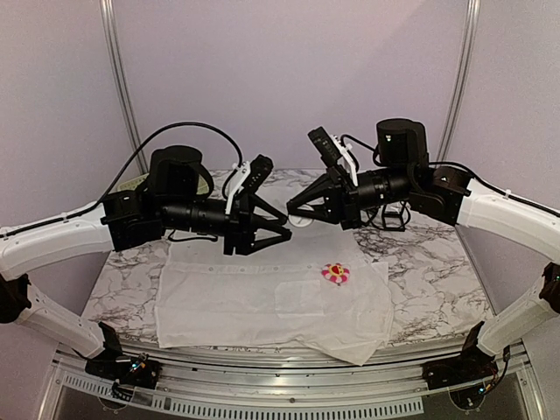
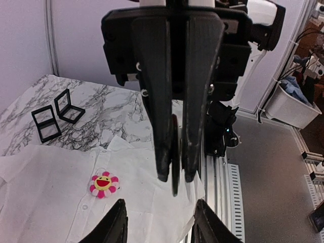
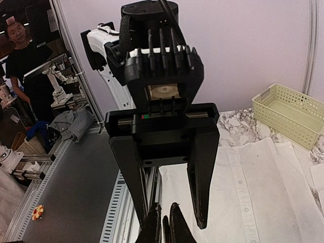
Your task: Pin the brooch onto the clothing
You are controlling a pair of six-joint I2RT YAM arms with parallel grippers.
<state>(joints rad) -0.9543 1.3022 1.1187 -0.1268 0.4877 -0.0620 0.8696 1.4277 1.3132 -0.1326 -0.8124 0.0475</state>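
Left arm (image 1: pixel 61 234) and right arm (image 1: pixel 503 208) reach inward above shirt (image 1: pixel 262 302); left hand (image 1: pixel 287 227) apart, right hand (image 2: pixel 175 177) clamped on thin disc (image 2: pixel 174 190)

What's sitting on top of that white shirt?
A small pink flower brooch with a smiling face lies on the shirt. The brooch's underside is covered, so whether a pin goes through the cloth cannot be seen.
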